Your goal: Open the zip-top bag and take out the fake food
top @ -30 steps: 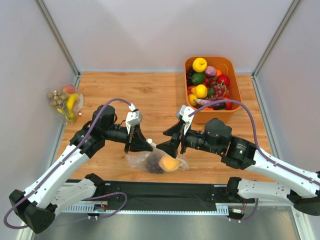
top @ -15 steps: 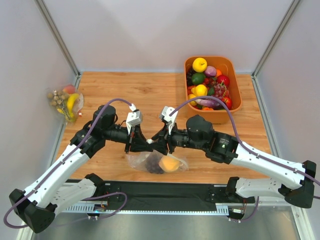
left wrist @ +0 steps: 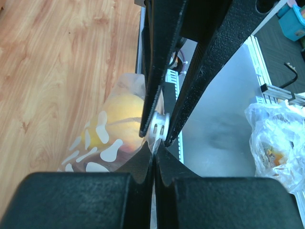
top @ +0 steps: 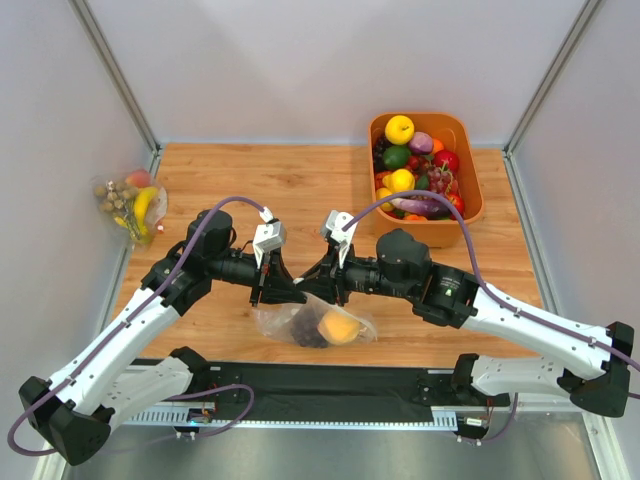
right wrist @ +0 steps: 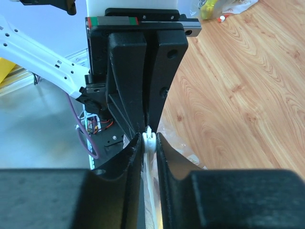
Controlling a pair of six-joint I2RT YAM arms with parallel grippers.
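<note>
Step in hand, as judged: parting the mouth of the zip-top bag (top: pixel 290 322), which hangs from the left gripper above the counter (top: pixel 300 180) well apart from the orange bin (top: pixel 473 175), toward the arm bases, with the fake food (top: pixel 338 328) inside. Best pull the lips straight apart, gripping high on the zip strip so the film cannot slip. Left fingers (left wrist: pixel 81 195) are pressed together on the bag's top edge; right fingers (right wrist: pixel 114 191), tip to tip with them, are nearly together, pinching the white zip strip.

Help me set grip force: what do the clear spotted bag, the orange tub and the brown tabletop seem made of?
The clear white-spotted bag looks like thin, glossy plastic film: see-through, crumpled. The orange rectangular tub seems moulded plastic, smooth, rounded rim. The brown tabletop shows wood grain, possibly laminate.
</note>
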